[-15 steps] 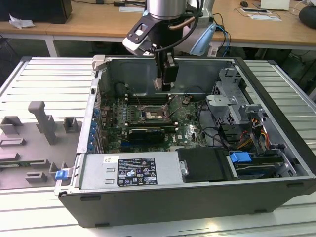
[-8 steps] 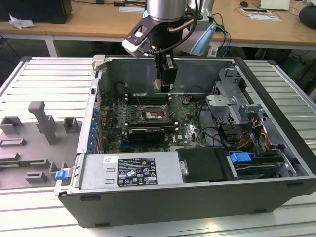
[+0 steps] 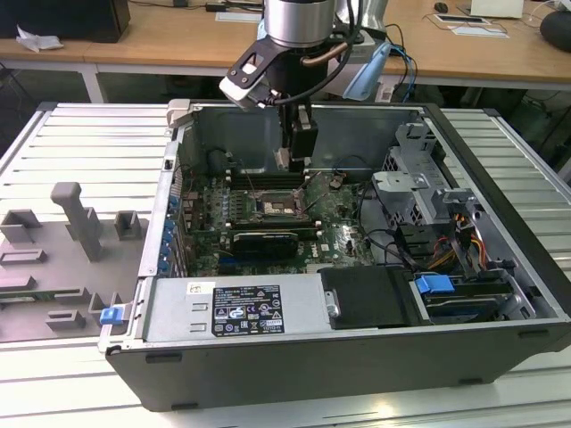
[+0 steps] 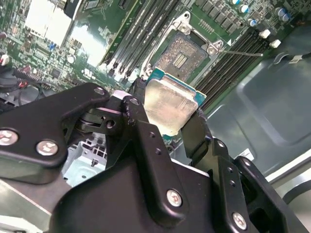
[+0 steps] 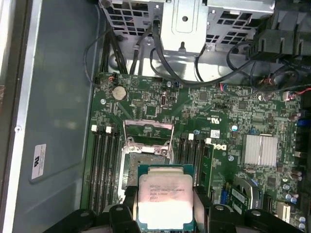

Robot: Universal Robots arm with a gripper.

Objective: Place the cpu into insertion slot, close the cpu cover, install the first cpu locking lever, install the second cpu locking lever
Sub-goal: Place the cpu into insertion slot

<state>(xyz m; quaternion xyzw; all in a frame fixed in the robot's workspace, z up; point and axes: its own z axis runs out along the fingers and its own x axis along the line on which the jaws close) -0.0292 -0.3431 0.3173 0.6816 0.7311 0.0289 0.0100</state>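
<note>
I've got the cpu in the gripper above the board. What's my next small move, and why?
Probably a short sideways shift to centre the cpu over the insertion slot before descending. The gripper grips the cpu above the board, the cpu cover stands open, and in both wrist views the bare slot sits beyond the cpu's edge, not under it.

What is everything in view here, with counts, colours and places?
cpu: one, silver-grey, held in the pincer near the slot.
slot: one, dark, on the motherboard, empty.
cover: one, silvery, hinged open beside the slot.
motherboard: one, green, inside the case.
heatsink: one, silver, on the motherboard.
case: one, black, open, on the table.
table: one, pale grey, slatted, under the case.
fixtures: several, grey, on the table at the exterior view's left.
pincer: one, black, shut on the cpu.
</note>
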